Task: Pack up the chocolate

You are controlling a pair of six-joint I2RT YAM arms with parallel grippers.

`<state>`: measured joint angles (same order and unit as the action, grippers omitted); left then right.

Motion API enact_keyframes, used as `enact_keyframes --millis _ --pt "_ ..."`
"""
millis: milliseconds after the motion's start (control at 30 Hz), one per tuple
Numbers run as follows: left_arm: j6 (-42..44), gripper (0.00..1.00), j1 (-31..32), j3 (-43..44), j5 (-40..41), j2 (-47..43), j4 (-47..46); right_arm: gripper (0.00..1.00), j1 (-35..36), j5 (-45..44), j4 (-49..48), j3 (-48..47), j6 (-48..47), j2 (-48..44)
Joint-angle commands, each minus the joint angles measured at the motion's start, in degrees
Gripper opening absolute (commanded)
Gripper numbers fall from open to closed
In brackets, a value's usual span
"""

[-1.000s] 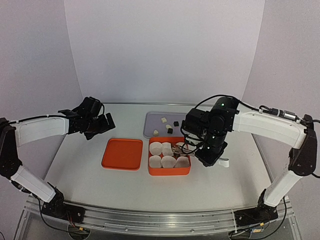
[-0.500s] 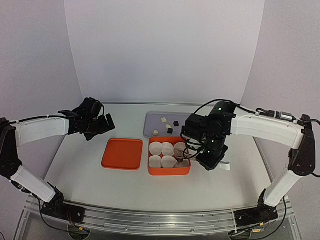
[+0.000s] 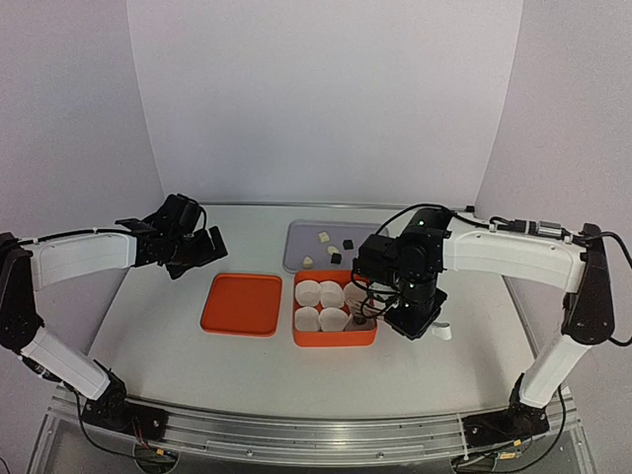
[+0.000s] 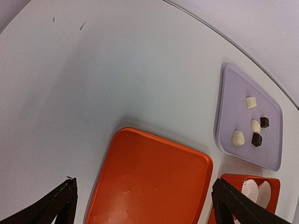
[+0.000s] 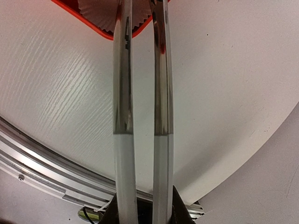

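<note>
We see the left fingers (image 3: 196, 254) spread wide and holding nothing, hanging above the counter (image 3: 158, 336) on the far left. In the left wrist view their two dark tips frame the flat orange lid (image 4: 149, 182), which lies on the counter just left of the orange box (image 3: 334, 339).

The right fingers (image 3: 410, 314) are closed on a pair of metal tweezers (image 5: 120, 93). The two shiny tines run close and almost parallel from the wrist camera toward the box's near right corner. Their tips pass out of the top of that view, above the pleated edge of a cup.

The box holds six white paper cups (image 3: 309, 291) in two rows of three. From above, a dark chocolate (image 3: 360, 319) shows at the tweezer tips, right at the near right cup. We cannot tell whether it is pinched between the tines or already lying in the cup.

The other chocolates sit on the lilac tray (image 4: 229, 107) beyond the box, apart from one another. There are three white pieces (image 4: 238, 137) and two dark pieces (image 4: 256, 139). One white lump lies toward the far end, and the other four cluster nearer the box.
</note>
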<state>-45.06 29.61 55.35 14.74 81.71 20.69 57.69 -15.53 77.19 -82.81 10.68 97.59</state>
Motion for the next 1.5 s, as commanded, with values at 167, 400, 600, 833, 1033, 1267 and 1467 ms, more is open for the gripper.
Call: enact_keyframes --millis 167,400,600,833,1033,1267,1467 --pt "-0.5 1.0 -0.2 -1.2 1.1 -1.8 -0.9 0.08 0.4 -1.7 20.1 -1.1 2.1 0.7" --pt "-0.7 1.0 -0.2 -1.3 1.1 -2.1 -1.0 0.28 0.4 -1.6 20.3 -1.4 2.7 0.3" --pt "-0.8 1.0 -0.2 -1.5 0.8 -2.2 -1.5 0.33 0.4 -1.3 20.6 -1.5 2.8 -0.1" --pt "-0.7 1.0 -0.2 -1.5 0.0 -2.2 -2.2 0.32 0.3 -1.3 20.8 -2.8 2.9 -1.8" --pt "0.3 1.0 -0.3 -1.8 -2.8 -2.1 -3.9 0.32 0.4 0.4 20.7 -5.9 2.8 -5.4" --pt "3.3 1.0 -0.2 -1.3 -8.1 -1.4 -6.8 0.32 0.3 -1.8 16.1 -11.0 2.8 -7.8" --pt "4.5 1.0 -0.2 -0.2 -11.1 1.1 -8.3 0.34 -3.1 -9.4 10.8 -19.0 1.7 -2.0"
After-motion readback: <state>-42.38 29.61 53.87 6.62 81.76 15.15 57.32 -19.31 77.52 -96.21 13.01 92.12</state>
